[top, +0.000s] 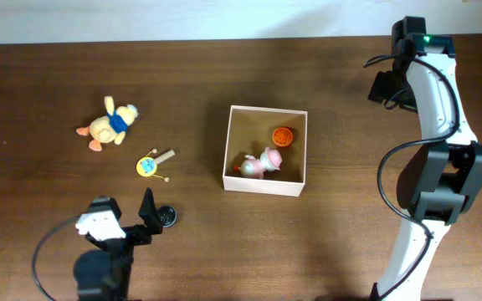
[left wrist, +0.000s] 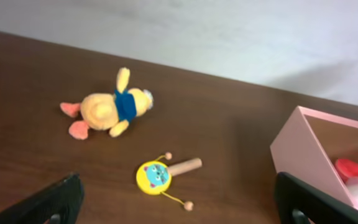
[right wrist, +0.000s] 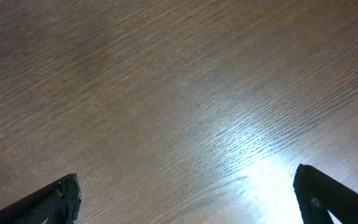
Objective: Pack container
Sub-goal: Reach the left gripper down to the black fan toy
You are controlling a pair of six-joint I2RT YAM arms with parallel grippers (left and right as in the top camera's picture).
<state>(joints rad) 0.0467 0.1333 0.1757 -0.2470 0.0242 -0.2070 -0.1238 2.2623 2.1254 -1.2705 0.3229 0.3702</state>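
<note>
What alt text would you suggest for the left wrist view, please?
A yellow plush duck in a blue top lies on a dark wooden table, with a small yellow rattle drum nearer the camera. The pink-walled container stands at the right edge, toys inside; the open left gripper frames the bottom corners.

yellow plush duck (top: 110, 125) wears blue; container (top: 262, 184) walls pinkish-white.

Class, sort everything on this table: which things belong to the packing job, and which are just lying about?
Job: container; orange round toy and pink-and-white toy, inside it; plush duck and yellow rattle drum, outside it.
Lying about: small black disc, purpose unclear.
</note>
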